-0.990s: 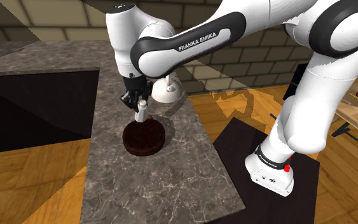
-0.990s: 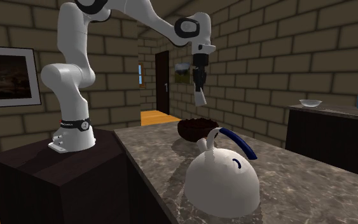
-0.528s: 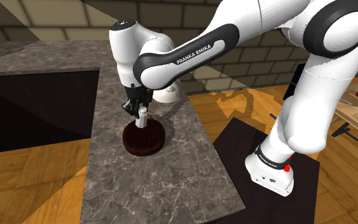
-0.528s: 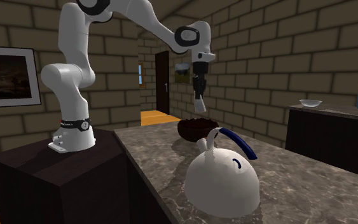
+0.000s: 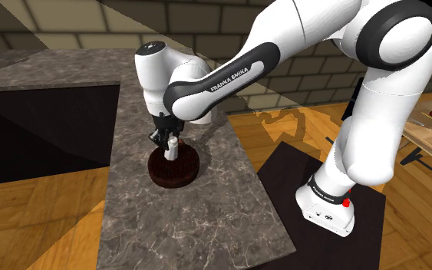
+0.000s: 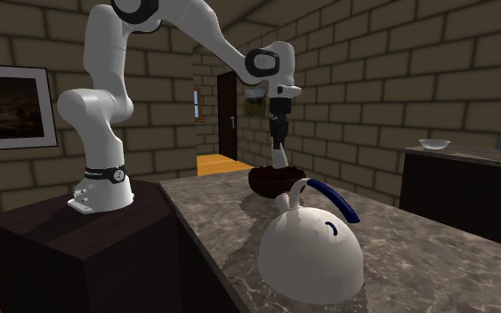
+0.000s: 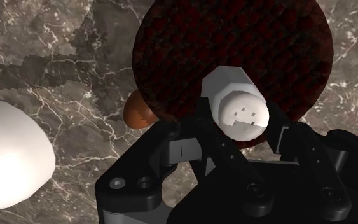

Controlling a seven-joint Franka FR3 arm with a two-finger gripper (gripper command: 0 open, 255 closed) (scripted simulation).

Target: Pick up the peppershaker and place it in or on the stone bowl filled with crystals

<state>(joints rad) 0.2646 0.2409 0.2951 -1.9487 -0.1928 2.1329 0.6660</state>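
Marbled counter; wrist-view holes atop peppershaker

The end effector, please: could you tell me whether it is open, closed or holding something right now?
End effector: closed on the white pepper shaker, over the dark bowl.

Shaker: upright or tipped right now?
Upright: the shaker hangs vertical in the gripper over the bowl, in both exterior views.
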